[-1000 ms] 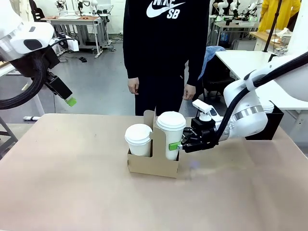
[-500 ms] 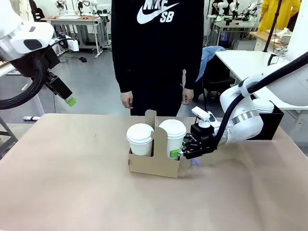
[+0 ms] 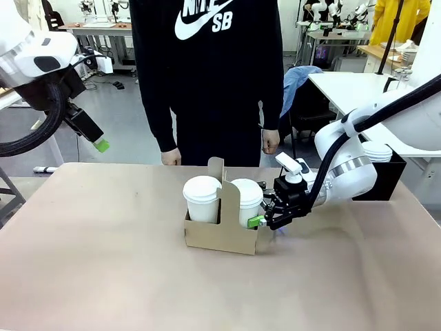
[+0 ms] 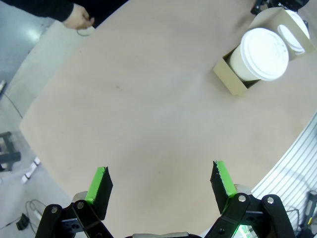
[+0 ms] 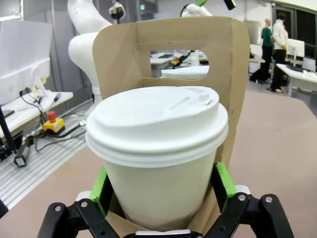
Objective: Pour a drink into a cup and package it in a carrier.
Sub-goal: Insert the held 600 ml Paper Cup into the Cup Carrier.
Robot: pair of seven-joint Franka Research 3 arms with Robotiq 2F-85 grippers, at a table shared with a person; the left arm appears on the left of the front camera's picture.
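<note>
Right claw (image 3: 259,212) around cup (image 3: 246,201) in carrier (image 3: 220,234), second cup (image 3: 202,198) beside

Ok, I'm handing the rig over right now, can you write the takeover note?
Right hand: its green fingers sit either side of the white lidded paper cup in the right slot of the brown cardboard carrier with the tall handle tab; whether it grips or has let go is unclear.
Left hand: open, empty, raised above the table's left side.
Done: both slots hold lidded cups; the other cup sits in the left slot.
Left: release if needed and withdraw the right arm.
Person stands at the far edge.
</note>
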